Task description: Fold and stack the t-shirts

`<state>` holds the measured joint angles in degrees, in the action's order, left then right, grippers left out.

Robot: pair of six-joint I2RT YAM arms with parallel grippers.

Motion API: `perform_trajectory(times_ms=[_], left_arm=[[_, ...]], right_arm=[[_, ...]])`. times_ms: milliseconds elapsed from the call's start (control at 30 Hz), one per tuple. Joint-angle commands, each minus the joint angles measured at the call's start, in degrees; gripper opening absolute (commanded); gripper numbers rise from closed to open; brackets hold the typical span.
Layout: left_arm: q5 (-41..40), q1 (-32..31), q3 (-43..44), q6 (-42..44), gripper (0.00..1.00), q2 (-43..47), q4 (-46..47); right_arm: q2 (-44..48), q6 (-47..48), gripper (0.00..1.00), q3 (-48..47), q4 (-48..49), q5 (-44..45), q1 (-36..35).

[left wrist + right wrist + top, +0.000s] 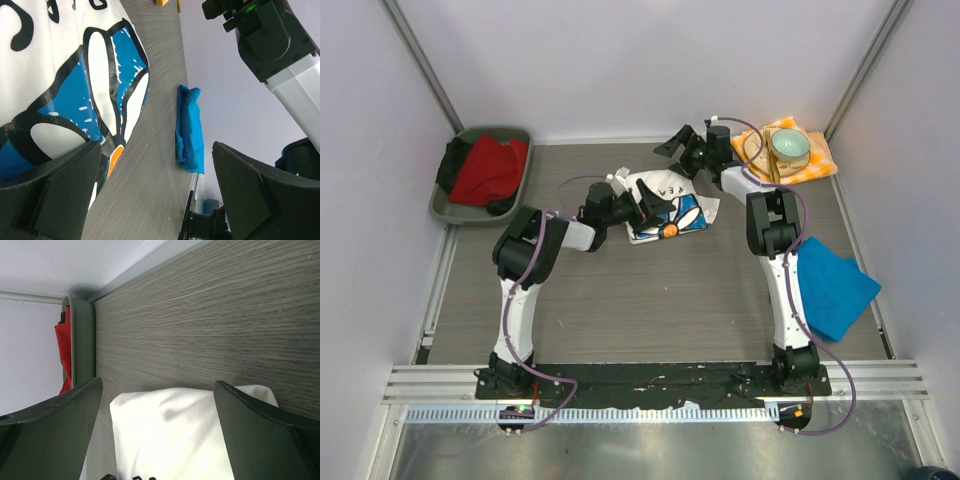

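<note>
The white t-shirt with the blue daisy print (692,208) lies folded at the back middle of the table. My left gripper (658,203) hovers open over its left part. In the left wrist view the daisy print (75,90) fills the left side, partly under one finger (65,195), and nothing sits between the fingers of the gripper (156,150). My right gripper (675,142) stands open at the shirt's far edge. In the right wrist view the white cloth (175,435) lies between its fingers (50,425) without being pinched. The blue t-shirt (832,285) lies folded at the right edge.
A green tray (450,205) holding red cloth (488,168) stands at the back left. An orange checked napkin (815,160) with a bowl (789,146) on it sits at the back right. The right arm (280,45) looms close to the left wrist camera.
</note>
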<state>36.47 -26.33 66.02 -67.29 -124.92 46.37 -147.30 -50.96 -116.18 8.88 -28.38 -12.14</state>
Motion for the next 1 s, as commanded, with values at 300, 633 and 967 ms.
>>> perform_trajectory(times_ms=[300, 633, 967], left_arm=[[5.10, -0.30, 3.94, -3.38, 1.00, 5.56, -0.05], [3.18, -0.30, 10.18, 5.13, 1.00, 15.93, -26.30], [-14.23, -0.30, 11.42, 17.45, 1.00, 24.19, -61.83]], right_arm=[[15.54, 8.68, 1.00, 4.80, -5.19, 8.16, 0.36], [40.42, 18.68, 1.00, 19.85, -16.34, 14.92, 0.28], [57.37, 25.21, 1.00, 26.33, -48.05, 44.78, 0.36]])
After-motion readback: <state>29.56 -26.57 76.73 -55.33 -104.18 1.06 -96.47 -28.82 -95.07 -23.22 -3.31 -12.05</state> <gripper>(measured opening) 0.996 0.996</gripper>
